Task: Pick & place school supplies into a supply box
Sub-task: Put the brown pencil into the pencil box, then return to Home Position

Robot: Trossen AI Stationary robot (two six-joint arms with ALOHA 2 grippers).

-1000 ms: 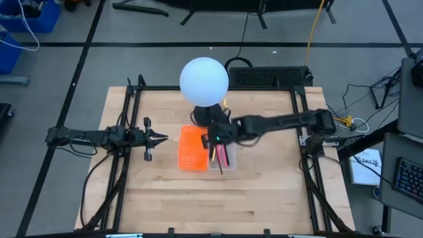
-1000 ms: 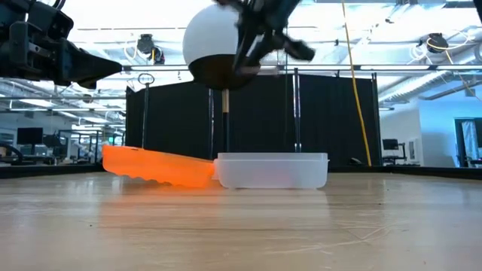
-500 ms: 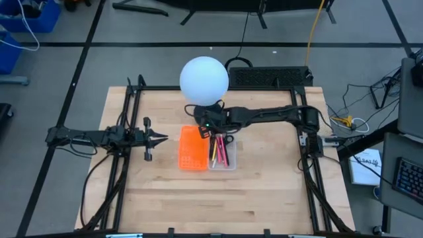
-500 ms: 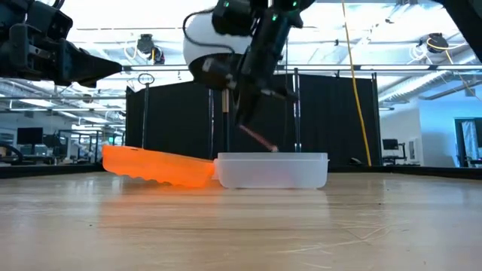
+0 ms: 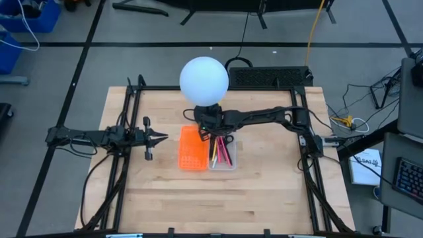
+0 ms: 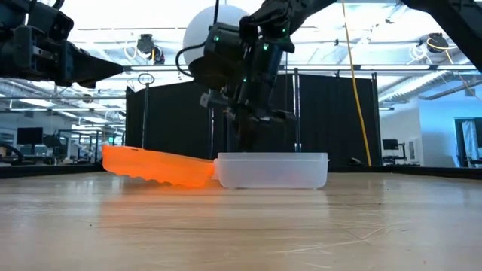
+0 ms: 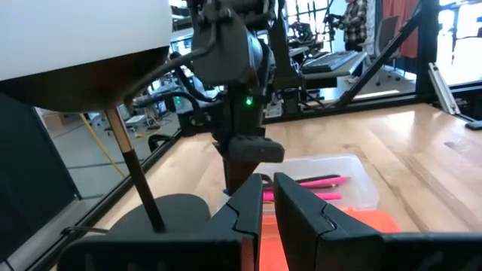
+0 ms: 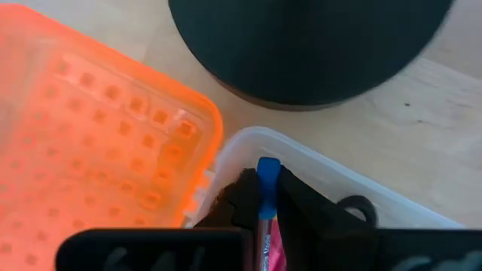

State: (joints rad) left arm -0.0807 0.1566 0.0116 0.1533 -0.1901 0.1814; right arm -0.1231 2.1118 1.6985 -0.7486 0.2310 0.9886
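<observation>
Placing step: right gripper [image 8: 265,197] pinching blue-tipped pen [image 8: 266,175] over lamp-end corner of clear tray [image 5: 230,163]; pink pens [image 5: 223,153] already inside. Next, likely: release, withdraw. Left gripper [image 5: 162,137] waits table-left, fingers near-closed, empty.

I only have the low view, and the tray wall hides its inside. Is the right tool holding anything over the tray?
Observer: Yes. The right tool is shut on a blue-tipped pen, above the clear tray at its corner beside the orange half.
Operator: Anything in the tray yet?
Observer: Pink pens and a yellow pen lie inside.
Operator: And the left arm?
Observer: The left tool waits over the left side of the table, apart from the tray.
</observation>
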